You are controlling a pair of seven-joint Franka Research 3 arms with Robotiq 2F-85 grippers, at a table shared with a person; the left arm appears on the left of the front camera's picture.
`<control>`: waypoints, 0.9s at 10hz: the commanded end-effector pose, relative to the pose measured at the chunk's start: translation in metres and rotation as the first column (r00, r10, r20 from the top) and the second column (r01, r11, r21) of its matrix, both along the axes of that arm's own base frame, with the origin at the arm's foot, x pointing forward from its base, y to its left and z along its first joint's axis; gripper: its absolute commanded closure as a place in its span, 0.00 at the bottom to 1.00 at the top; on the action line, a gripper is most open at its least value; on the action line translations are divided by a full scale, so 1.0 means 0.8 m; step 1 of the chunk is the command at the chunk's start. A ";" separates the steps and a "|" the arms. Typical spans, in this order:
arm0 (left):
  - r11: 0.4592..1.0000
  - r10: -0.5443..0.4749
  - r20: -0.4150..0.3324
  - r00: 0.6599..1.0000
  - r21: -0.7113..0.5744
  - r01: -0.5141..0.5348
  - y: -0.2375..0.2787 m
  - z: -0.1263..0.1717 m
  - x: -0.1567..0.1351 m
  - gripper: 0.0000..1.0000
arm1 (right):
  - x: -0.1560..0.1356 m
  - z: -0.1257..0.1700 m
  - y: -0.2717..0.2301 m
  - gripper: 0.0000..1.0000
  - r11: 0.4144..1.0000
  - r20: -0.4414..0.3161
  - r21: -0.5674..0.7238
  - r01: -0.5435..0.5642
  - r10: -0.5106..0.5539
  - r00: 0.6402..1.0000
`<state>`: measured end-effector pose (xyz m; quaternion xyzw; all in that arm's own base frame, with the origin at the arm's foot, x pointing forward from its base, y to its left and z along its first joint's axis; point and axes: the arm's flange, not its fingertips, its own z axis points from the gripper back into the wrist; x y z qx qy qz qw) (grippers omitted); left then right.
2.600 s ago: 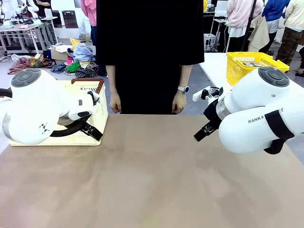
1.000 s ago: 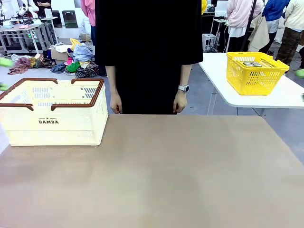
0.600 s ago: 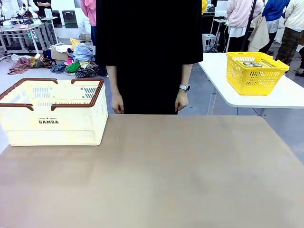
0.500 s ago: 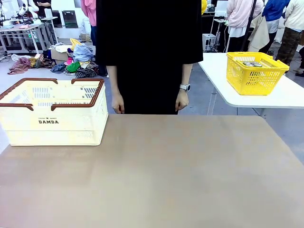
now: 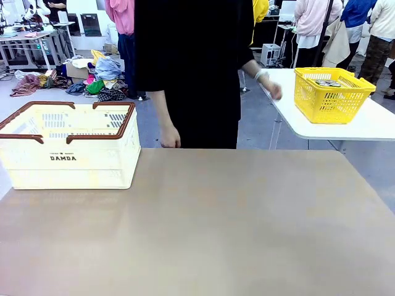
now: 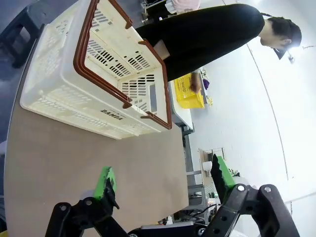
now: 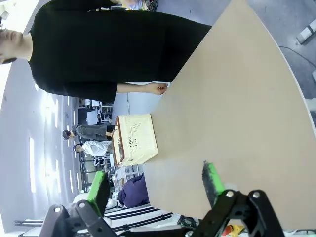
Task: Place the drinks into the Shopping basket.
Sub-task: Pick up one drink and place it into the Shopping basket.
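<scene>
Basket first: the Shopping basket (image 5: 68,145) is a rectangular tub of cream-white moulded plastic. Its walls are cut with rows of slots, the rim is brown, two brown handles are folded down at rim level, and "DAMDA" is printed in black on the long wall. It stands upright on the table (image 5: 216,234), a flat, matt tan surface with faint mottling.

Surroundings: a person (image 5: 191,61) in a black garment stands at the table's far edge. The hanging hand (image 5: 170,137) is just beyond that edge. The reaching hand (image 5: 273,89) is stretched towards a yellow mesh basket (image 5: 330,92) on a white side table (image 5: 345,126). I cannot make out the items in that yellow basket, so I cannot tell whether the drinks are among them.

Jaws: my left gripper (image 6: 163,175) stands wide, green pads far apart, gripping nothing. The Shopping basket lies ahead of it and off towards one finger, well apart, with its open top facing my wrist camera. Tan table top runs from my fingers to the basket wall. My right gripper (image 7: 155,183) is equally wide and holds nothing. From it the Shopping basket is far ahead across the table, roughly in line with the gap between my fingers.
</scene>
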<state>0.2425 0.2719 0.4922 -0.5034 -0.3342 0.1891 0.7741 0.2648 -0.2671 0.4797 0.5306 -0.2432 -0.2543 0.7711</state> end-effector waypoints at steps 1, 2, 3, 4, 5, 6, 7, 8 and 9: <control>1.000 -0.002 0.009 1.000 -0.012 0.002 0.001 0.002 -0.001 0.00 | -0.005 0.002 -0.002 0.00 1.000 0.014 -0.007 -0.008 0.008 1.000; 1.000 -0.002 0.009 1.000 -0.012 0.002 0.001 0.002 -0.001 0.00 | -0.005 0.002 -0.002 0.00 1.000 0.014 -0.007 -0.008 0.008 1.000; 1.000 -0.002 0.009 1.000 -0.012 0.002 0.001 0.002 -0.001 0.00 | -0.005 0.002 -0.002 0.00 1.000 0.014 -0.007 -0.008 0.008 1.000; 1.000 -0.002 0.009 1.000 -0.012 0.002 0.001 0.002 -0.001 0.00 | -0.005 0.002 -0.002 0.00 1.000 0.014 -0.007 -0.008 0.008 1.000; 1.000 -0.002 0.009 1.000 -0.012 0.002 0.001 0.002 -0.001 0.00 | -0.005 0.002 -0.002 0.00 1.000 0.014 -0.007 -0.008 0.008 1.000; 1.000 -0.002 0.009 1.000 -0.012 0.002 0.001 0.002 -0.001 0.00 | -0.005 0.002 -0.002 0.00 1.000 0.014 -0.007 -0.008 0.008 1.000; 1.000 -0.002 0.009 1.000 -0.012 0.002 0.001 0.002 -0.001 0.00 | -0.005 0.002 -0.002 0.00 1.000 0.014 -0.007 -0.008 0.008 1.000; 1.000 -0.002 0.009 1.000 -0.012 0.002 0.001 0.002 -0.001 0.00 | -0.005 0.002 -0.002 0.00 1.000 0.014 -0.007 -0.008 0.008 1.000; 1.000 -0.002 0.009 1.000 -0.012 0.002 0.001 0.002 -0.001 0.00 | -0.005 0.002 -0.002 0.00 1.000 0.014 -0.007 -0.008 0.008 1.000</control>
